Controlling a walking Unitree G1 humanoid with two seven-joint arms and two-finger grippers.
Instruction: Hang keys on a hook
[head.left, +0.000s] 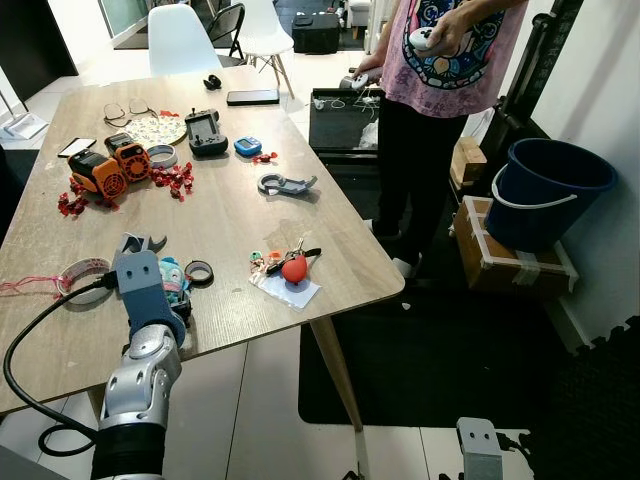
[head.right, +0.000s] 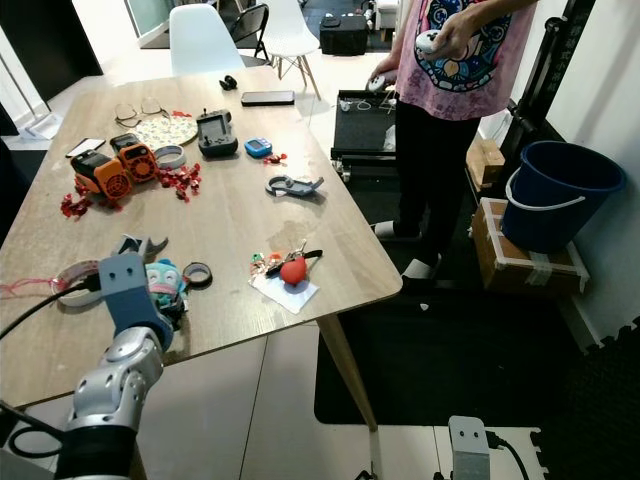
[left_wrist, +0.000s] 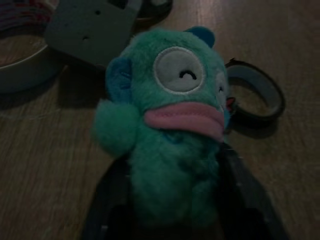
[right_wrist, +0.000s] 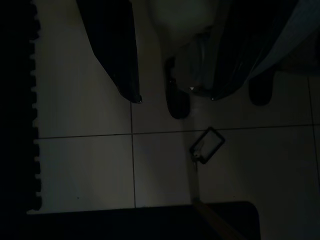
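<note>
A bunch of keys with a red ball (head.left: 292, 266) lies on a white card near the wooden table's (head.left: 230, 215) front right edge. A grey hook piece (head.left: 285, 183) rests mid-table, and another grey clip (head.left: 140, 243) lies beside my left arm. My left gripper (left_wrist: 175, 155) is low over the table's front left, open, its black fingers (left_wrist: 240, 190) flanking a teal plush toy (left_wrist: 175, 125) that lies between them. The plush (head.left: 172, 273) peeks out past my wrist. My right gripper (right_wrist: 175, 97) hangs open over the tiled floor.
A person in a pink shirt (head.left: 450, 50) stands at the table's far right holding controllers. A blue bucket (head.left: 548, 185) on a cardboard box sits to the right. Tape rolls (head.left: 198, 271), an orange device (head.left: 100, 172), a handheld console (head.left: 206, 132) and a phone (head.left: 252, 97) dot the table.
</note>
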